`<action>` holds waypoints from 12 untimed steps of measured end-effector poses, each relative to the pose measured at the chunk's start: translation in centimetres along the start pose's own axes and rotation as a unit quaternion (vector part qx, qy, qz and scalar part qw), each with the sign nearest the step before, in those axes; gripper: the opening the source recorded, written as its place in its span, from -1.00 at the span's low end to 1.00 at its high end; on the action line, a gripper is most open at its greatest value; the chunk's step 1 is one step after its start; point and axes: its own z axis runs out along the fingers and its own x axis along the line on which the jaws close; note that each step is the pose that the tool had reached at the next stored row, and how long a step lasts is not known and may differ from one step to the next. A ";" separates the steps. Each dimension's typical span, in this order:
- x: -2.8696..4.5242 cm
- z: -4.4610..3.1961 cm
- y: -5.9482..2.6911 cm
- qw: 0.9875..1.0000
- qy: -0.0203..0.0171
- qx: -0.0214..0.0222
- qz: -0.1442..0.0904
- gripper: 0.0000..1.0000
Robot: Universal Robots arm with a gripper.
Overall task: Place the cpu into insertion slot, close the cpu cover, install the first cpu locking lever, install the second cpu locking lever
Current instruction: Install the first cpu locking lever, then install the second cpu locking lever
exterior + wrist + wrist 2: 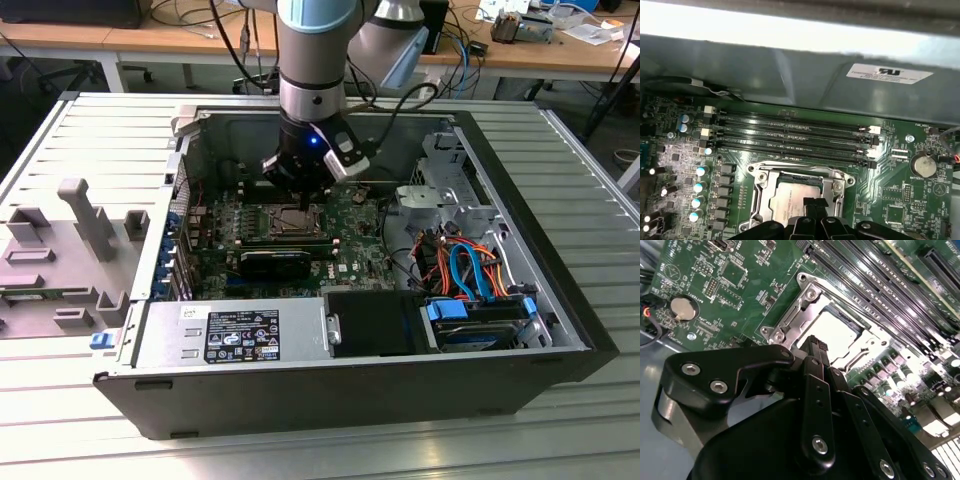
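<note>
Reaching down into an open computer case (300,400) laid flat on the bench (300,455), in the exterior view, and holding the gripper (303,185) just above the insertion slot (297,222). Lying on its side, most likely, to turn the green board upward for an approach from straight overhead. Carrying a black label (243,335) on the power supply at the near wall, print too small to make out.

Looking past the gripper (815,344) in the second wrist view, fingers drawn together into one narrow tip with nothing visible between them, probably to press or nudge rather than to grasp. Hovering at the near edge of the cpu (837,332), already seated in the socket, with the cpu cover (800,307) folded down around it, seemingly to pin the chip flat. Impossible to say from here whether either locking lever is latched. Running alongside, the long memory slots (875,285); well apart, a coin battery (682,308).

Facing the case wall in the first wrist view, with the gripper (815,205) over the near side of the cpu (790,197) and the cpu cover (760,175) framing it. Beyond the memory slots (790,132), bearing a white sticker (890,74) on the wall, its lettering blurred past reading; fine white board markings likewise illegible.
</note>
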 end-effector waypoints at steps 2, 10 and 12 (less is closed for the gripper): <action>0.00 -0.37 0.01 1.000 0.000 0.000 0.000 -0.79; 0.00 -1.19 0.04 1.000 0.000 0.000 0.000 -0.79; 0.00 -1.22 0.04 1.000 0.000 0.000 0.000 -0.79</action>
